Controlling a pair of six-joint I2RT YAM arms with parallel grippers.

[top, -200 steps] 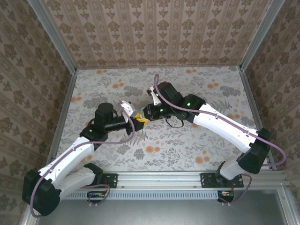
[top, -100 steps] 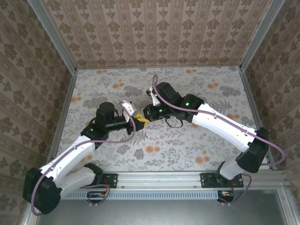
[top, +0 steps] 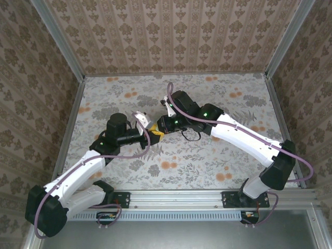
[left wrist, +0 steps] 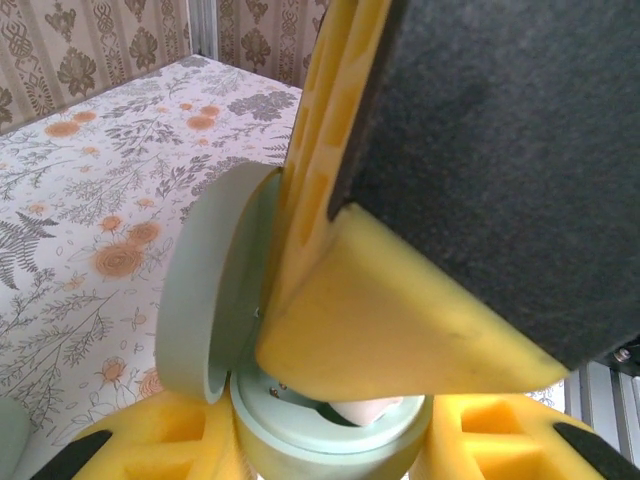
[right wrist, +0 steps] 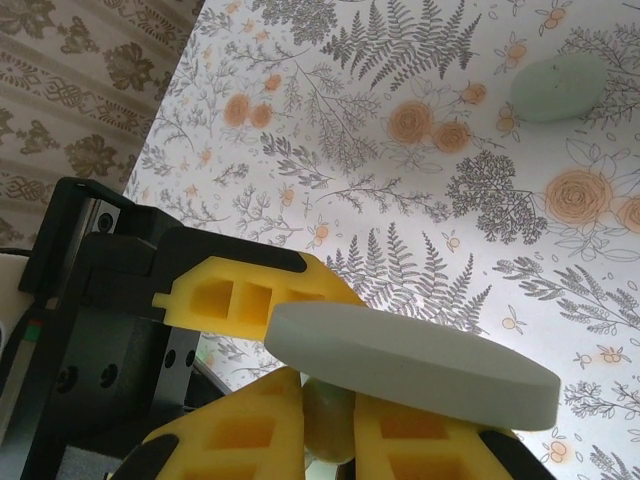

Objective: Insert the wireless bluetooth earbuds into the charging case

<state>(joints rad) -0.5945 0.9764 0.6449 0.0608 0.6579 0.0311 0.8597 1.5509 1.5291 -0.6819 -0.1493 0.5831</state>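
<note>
In the left wrist view, my left gripper is shut on the mint-green charging case, whose lid stands open to the left. One yellow finger of the right gripper reaches down into the case, and a pale earbud shows in the well under it. In the right wrist view, my right gripper is shut on that earbud, just beneath the open lid. A second mint earbud lies loose on the floral table. Both grippers meet above the table's middle.
The floral tabletop is walled by patterned panels with aluminium posts at left and right. A metal rail runs along the near edge by the arm bases. The right arm's cable loops above its wrist.
The right arm has edged slightly left toward the case held by the left gripper. The left arm has barely moved.
</note>
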